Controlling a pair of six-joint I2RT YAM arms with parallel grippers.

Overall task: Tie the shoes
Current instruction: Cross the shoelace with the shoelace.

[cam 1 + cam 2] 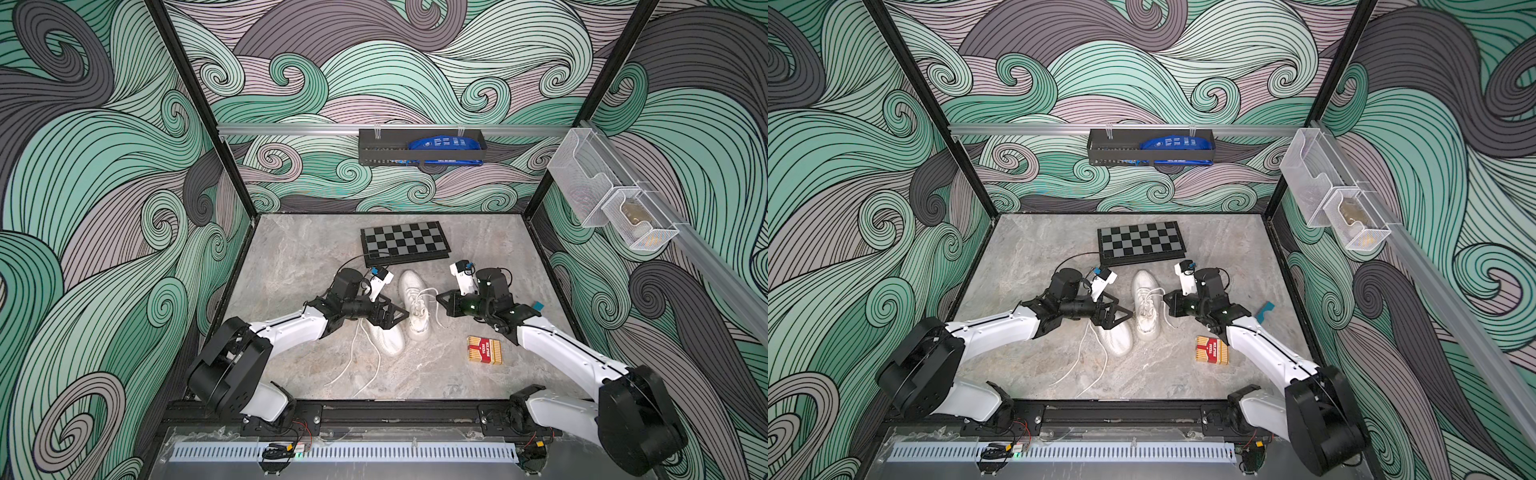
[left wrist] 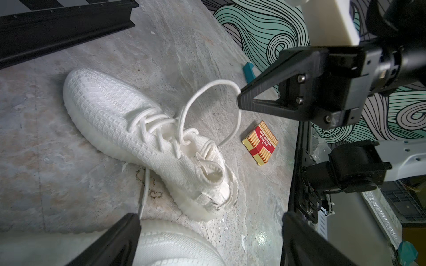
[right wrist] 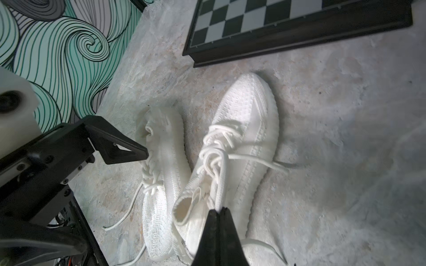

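On the table (image 1: pixel 291 270), two shoes (image 1: pixel 414 305) (image 1: pixel 388 338); right claw (image 2: pixel 241 100) pinches one lace (image 2: pixel 207 86).

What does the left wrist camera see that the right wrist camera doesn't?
Only the left wrist view shows the red and yellow card box and a small teal piece near the wall. Only the right wrist view shows the second shoe almost whole, heel opening and laces included; the left wrist view catches just a bit of it. Both show the other shoe, the marble table, and the right hand shut on that shoe's lace.
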